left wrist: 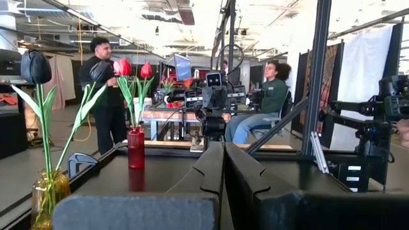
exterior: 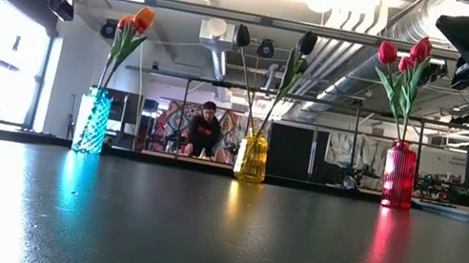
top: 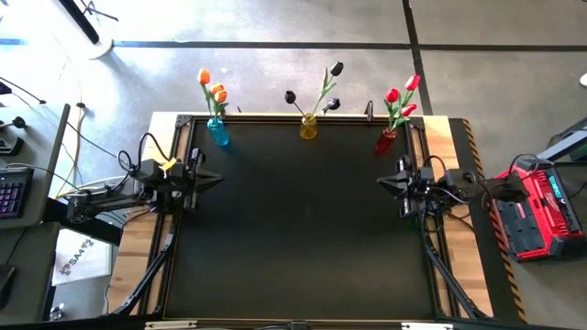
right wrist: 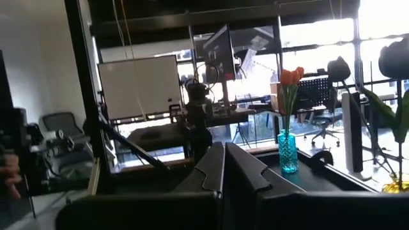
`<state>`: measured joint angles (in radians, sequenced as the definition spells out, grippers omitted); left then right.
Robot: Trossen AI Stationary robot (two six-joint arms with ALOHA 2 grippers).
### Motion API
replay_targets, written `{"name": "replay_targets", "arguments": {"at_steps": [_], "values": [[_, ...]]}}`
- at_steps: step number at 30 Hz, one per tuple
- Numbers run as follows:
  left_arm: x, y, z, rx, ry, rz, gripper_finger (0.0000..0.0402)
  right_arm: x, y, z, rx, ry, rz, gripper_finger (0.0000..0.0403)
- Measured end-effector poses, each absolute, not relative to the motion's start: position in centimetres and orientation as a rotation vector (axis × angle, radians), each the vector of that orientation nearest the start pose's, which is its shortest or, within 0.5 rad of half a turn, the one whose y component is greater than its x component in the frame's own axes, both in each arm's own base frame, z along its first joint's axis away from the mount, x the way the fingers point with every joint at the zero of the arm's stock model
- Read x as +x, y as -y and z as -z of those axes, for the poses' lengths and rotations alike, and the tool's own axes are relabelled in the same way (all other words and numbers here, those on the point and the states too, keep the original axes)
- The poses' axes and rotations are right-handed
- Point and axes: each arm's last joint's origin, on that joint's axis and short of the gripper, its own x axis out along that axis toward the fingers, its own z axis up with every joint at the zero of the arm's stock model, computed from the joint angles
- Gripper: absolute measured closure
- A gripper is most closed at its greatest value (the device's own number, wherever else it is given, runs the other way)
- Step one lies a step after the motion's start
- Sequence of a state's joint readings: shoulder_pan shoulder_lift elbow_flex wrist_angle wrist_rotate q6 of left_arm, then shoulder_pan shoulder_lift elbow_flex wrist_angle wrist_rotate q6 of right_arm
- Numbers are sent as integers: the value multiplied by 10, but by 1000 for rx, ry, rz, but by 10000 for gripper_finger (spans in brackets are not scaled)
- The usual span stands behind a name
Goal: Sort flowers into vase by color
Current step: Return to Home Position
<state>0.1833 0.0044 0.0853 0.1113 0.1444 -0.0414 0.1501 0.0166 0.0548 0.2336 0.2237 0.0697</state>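
Item: flower sorting, closing step, both arms appearing to be parking at rest. The left arm (top: 165, 188) is lying at the left edge of the high view and the right arm (top: 431, 188) at the right edge, each pointing inward over the bench (top: 303, 247), jaws pressed together and carrying nothing. To finish well, each arm is best settling level on its own side with the jaws together, well apart from the vases lining the upper edge, so that no stem is being brushed. The orange flowers (top: 213, 87) are standing in the blue vase (top: 218, 134) at upper left, the black flowers (top: 316, 90) in the yellow vase (top: 309, 127) at upper centre and the red flowers (top: 402, 96) in the red vase (top: 386, 140) at upper right. No flower is lying loose, so the sorting is looking complete. Surface: the bench is showing a dark, slightly glossy top, mirroring the vases' colours in the low view. Room: grey floor all around, a red and black case (top: 532, 213) at the right edge, a keyboard (top: 9, 194) at the left edge. A person (exterior: 205, 131) is sitting behind the yellow vase in the low view. Pipes and lights are running overhead.
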Motion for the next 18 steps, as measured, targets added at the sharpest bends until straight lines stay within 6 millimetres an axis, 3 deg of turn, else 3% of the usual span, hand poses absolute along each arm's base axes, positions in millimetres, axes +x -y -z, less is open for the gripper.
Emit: {"name": "replay_targets", "arguments": {"at_steps": [11, 18], "values": [[90, -12, -199, -13, 156, -24, 401, 83, -6, -216, 68, 135, 81, 403], [90, -12, -197, 8, 130, -23, 401, 89, -6, -201, 106, 158, 91, 403]]}}
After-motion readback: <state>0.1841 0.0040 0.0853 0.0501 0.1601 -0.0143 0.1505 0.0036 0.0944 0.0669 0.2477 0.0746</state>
